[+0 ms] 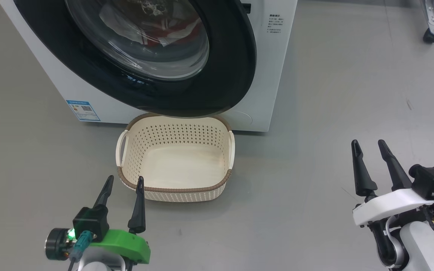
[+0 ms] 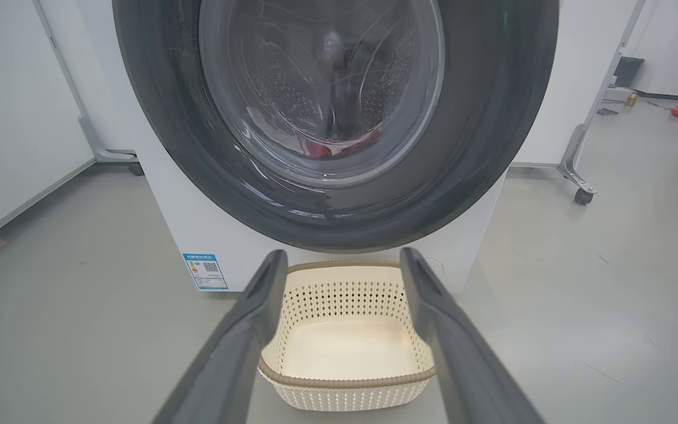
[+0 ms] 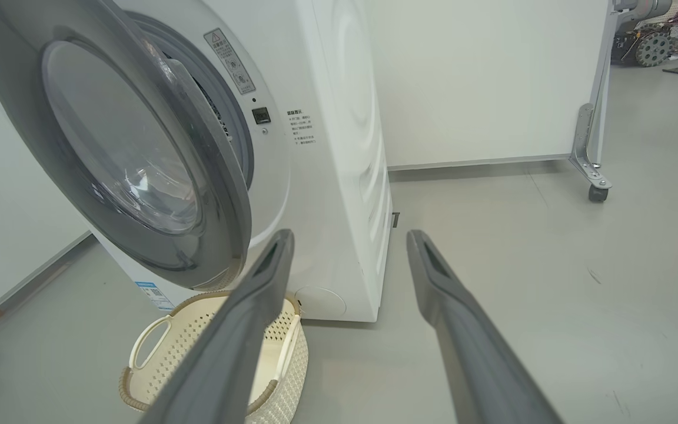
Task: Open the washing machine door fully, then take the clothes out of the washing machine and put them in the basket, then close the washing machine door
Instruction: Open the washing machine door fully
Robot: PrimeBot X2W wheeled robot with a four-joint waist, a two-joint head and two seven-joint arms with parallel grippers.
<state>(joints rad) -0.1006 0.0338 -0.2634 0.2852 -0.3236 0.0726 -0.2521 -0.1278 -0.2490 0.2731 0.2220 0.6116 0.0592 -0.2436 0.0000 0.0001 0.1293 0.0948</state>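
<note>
- Fingers of the left gripper: spread wide, pinching nothing, tips well above and back from the near rim of the basket.
- Fingers of the right gripper: likewise parted and empty, high over bare floor, well to the right of the basket.
- Judged a ready pose: both pairs opened in advance, free to hook a door edge or gather cloth.
- Basket: cream, perforated, brown woven-look rim, nothing inside. Set on the floor against the foot of the washing machine, far end tucked under the door's lower edge. Probably put there so lifted garments need only a short drop.
- Washing machine door: glossy black ring around a bulging clear bowl. From the right wrist view, swung only partway off the white front, free edge on the right, with a strip of grey gasket showing in the gap. Not fully open, so the first step is judged unfinished.
- Clothes: red and white fabric, seen through the glass, all inside the drum, none in the basket.
- Blue label: low on the machine's front, left of the basket.
- Likely next: right gripper to the door's free edge, then a wide swing leftward. Possible snag: door bottom passing close above the basket rim.
</note>
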